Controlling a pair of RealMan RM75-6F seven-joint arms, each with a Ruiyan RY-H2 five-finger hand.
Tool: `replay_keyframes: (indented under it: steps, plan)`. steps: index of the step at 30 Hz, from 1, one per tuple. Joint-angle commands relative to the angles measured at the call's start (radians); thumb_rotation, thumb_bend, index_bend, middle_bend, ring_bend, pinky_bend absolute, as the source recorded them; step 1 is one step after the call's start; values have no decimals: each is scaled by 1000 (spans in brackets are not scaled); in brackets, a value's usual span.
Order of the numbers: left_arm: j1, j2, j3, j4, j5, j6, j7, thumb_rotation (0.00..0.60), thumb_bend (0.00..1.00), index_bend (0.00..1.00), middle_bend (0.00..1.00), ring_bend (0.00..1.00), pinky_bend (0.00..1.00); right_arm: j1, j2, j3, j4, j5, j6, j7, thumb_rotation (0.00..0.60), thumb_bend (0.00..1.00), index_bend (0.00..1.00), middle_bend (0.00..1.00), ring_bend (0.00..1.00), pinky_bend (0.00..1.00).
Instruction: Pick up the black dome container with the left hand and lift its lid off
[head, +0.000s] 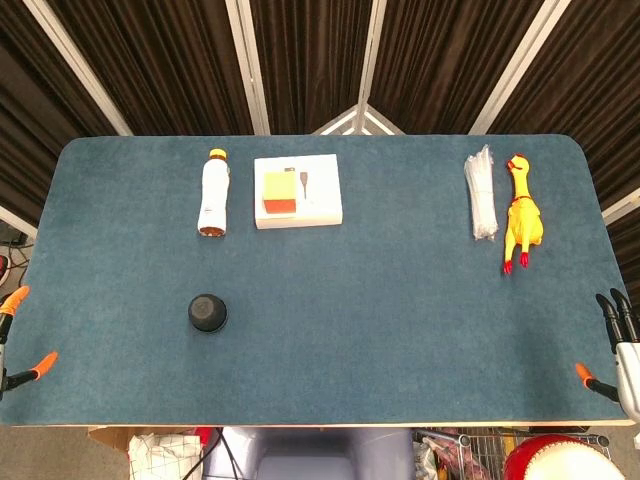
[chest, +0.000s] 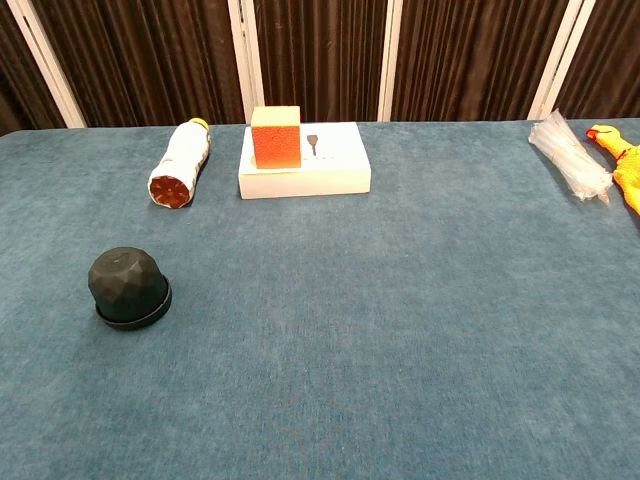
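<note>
Since the black dome container (chest: 129, 288) sits alone, lid on, near the table's (head: 400, 330) left front, I'd close around its base. Right hand (head: 622, 335) barely visible; fingers' state unclear. Left hand partly seen at the table's left edge.

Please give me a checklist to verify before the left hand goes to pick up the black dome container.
1. Black dome container stands upright on the table, lid on: ok.
2. Space around it is free; the lying white bottle and the white box with the orange cube are well behind it: ok.
3. Container lies on the left half of the table, the left hand's side: ok.
4. Left hand is open and ready: ok, its fingers are apart at the table's left edge.
5. Right hand stays away, at the table's right edge: ok; its fingers' state: cannot tell.
6. Rubber chicken and plastic packet are far right, out of the path: ok.
</note>
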Motion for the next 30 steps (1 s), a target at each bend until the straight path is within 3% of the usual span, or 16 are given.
replay_keyframes:
  steps: [1,13,23,30]
  plan:
    - [1,1,2,-2,1,1,1,600,242,133,143,0,0,1,0,0,2,3,-4,-2,600,209,0,0,157,79]
    - [10,12,2,-9,15,20,-30,600,242,132,155,0,0,7,-1,2,-2,6,-11,-7,600,209,0,0,157,80]
    - [-12,16,13,-3,0,-47,-57,600,241,130,155,0,0,7,-3,3,-10,16,-14,-16,600,209,0,0,157,80]
    - [-15,5,25,-9,51,-39,-136,600,221,111,137,0,0,9,3,-3,0,11,-26,13,600,209,0,0,157,80]
